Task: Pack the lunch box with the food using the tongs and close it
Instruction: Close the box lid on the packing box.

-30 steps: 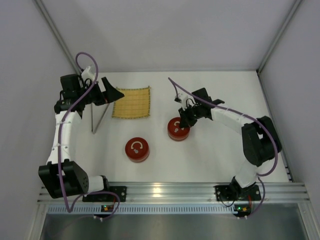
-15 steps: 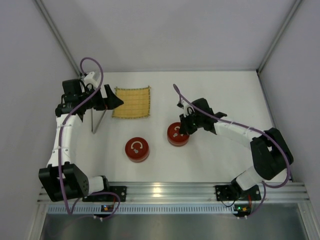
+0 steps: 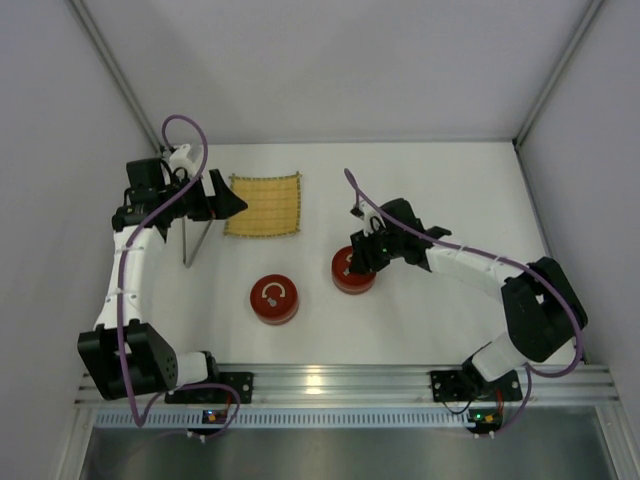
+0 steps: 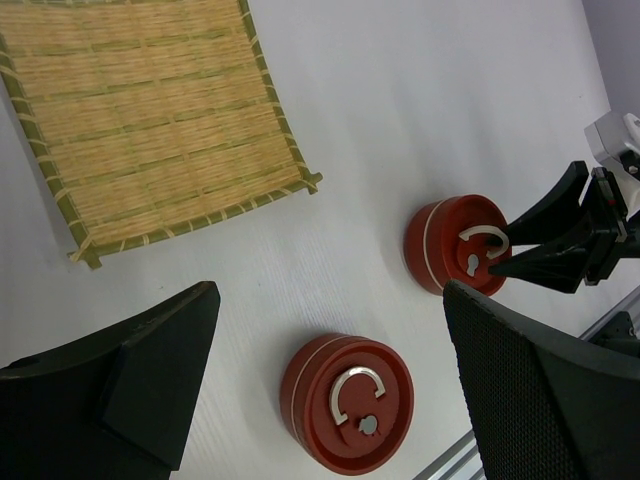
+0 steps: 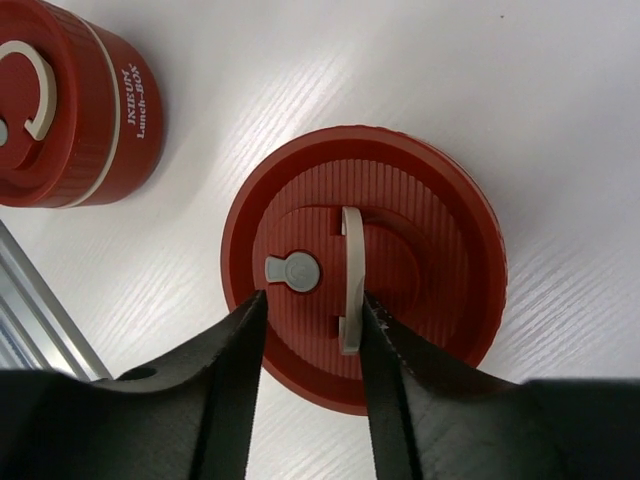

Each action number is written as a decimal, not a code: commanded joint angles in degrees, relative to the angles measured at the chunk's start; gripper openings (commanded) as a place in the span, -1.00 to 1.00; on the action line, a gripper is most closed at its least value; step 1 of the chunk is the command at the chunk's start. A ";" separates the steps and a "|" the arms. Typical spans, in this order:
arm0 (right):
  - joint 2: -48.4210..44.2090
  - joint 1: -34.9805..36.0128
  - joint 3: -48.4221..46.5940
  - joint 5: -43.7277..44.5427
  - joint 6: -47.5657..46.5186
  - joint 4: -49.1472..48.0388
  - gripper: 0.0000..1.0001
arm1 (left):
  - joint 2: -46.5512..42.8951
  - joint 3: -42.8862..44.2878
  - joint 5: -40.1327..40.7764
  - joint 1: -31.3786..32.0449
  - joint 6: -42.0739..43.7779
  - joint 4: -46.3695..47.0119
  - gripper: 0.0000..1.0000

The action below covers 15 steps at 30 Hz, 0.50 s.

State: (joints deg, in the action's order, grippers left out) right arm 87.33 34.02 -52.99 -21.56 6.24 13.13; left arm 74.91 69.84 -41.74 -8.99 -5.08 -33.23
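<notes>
Right wrist view: my right gripper (image 5: 310,300) is partly spread, its fingers straddling the raised grey handle (image 5: 350,270) on the lid of a red lunch box (image 5: 440,230). My left gripper (image 4: 330,295) gapes wide and empty above the white table (image 3: 430,190), by the yellow mat (image 4: 150,120). The tongs (image 3: 187,250) lie left of the mat. A second lunch box (image 4: 345,400) stands nearby. Pale walls (image 3: 330,70) enclose the table.

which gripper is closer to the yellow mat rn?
Left. The left gripper hovers at the left edge of the yellow woven mat; the right gripper is further off to its right, over a red lunch box.
</notes>
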 commanded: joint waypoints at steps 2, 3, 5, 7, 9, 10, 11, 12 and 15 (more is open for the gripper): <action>-1.37 1.14 -1.84 0.03 -0.96 3.75 -0.12 | -0.38 -0.15 -1.86 0.21 0.95 1.42 0.97; -1.46 1.14 -2.29 -0.15 -1.23 4.45 -0.06 | -0.38 -0.23 -2.12 0.21 0.95 1.42 0.97; -1.37 1.14 -3.78 -0.67 -2.02 5.15 -0.03 | -0.38 -0.23 -2.65 0.20 0.95 1.50 0.97; -1.55 1.14 -4.75 -0.85 -2.37 5.86 0.00 | -0.47 -0.23 -3.00 0.29 1.04 1.42 0.97; -1.81 1.14 -6.24 -1.03 -2.72 6.21 0.02 | -0.30 -0.32 -3.00 0.29 0.78 1.59 0.97; -1.81 1.05 -6.68 -1.03 -2.90 6.56 0.04 | -0.30 -0.50 -3.09 0.29 0.69 1.59 0.97; -1.90 1.14 -7.38 -0.85 -2.99 6.65 0.08 | -0.12 -0.59 -3.35 0.29 0.60 1.77 0.97; -1.90 1.14 -7.65 -0.76 -2.99 6.74 0.16 | -0.12 -0.67 -3.44 0.29 0.43 1.86 0.97; -2.25 0.96 -8.00 0.11 -3.16 6.65 0.31 | 0.06 -0.59 -3.70 0.29 0.16 2.12 0.97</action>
State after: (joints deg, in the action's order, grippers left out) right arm 87.07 34.24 -58.30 -22.17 4.05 18.52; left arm 74.91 69.84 -43.59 -8.88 -5.02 -33.19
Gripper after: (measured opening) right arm 0.633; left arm 0.984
